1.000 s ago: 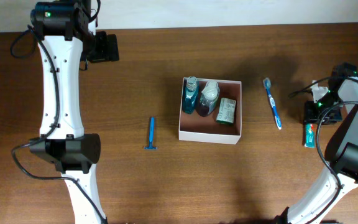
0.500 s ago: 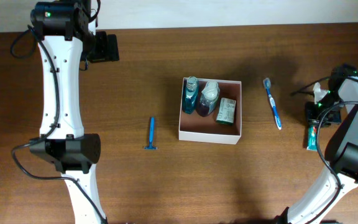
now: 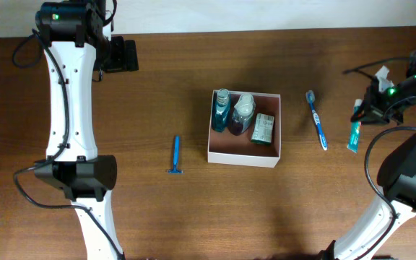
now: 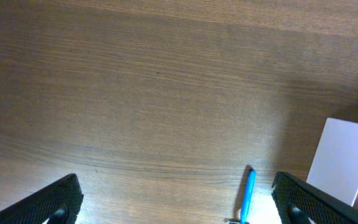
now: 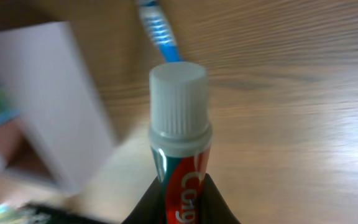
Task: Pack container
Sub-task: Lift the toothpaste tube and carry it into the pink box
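Found container [image 3: 243,157] upright at centre of counter [image 3: 193,217], open side up, white walls outside, pinkish-brown floor inside. Noted three items inside: teal bottle [image 3: 221,110] in far-left corner, clear bottle [image 3: 241,114] with dark contents just beside it, small green-and-white carton [image 3: 263,128] toward right wall. Near half of floor bare.

Found right hand [image 5: 180,205] near right edge of counter, well apart from container. Confirmed from right wrist view: dark fingertips pinched together on body of a toothpaste tube [image 5: 180,155], white ribbed cap pointing away from hand. Tube clears counter.

Observed blue toothbrush [image 3: 316,119] lying flat between container and right hand, touching neither.

Found left hand [image 4: 178,200] at far-left area of counter, well apart from container. Confirmed from left wrist view: fingers spread wide apart, nothing between them but wood and a blue razor below.

Observed blue razor [image 3: 176,155] flat on counter, left of container, near but not touching.
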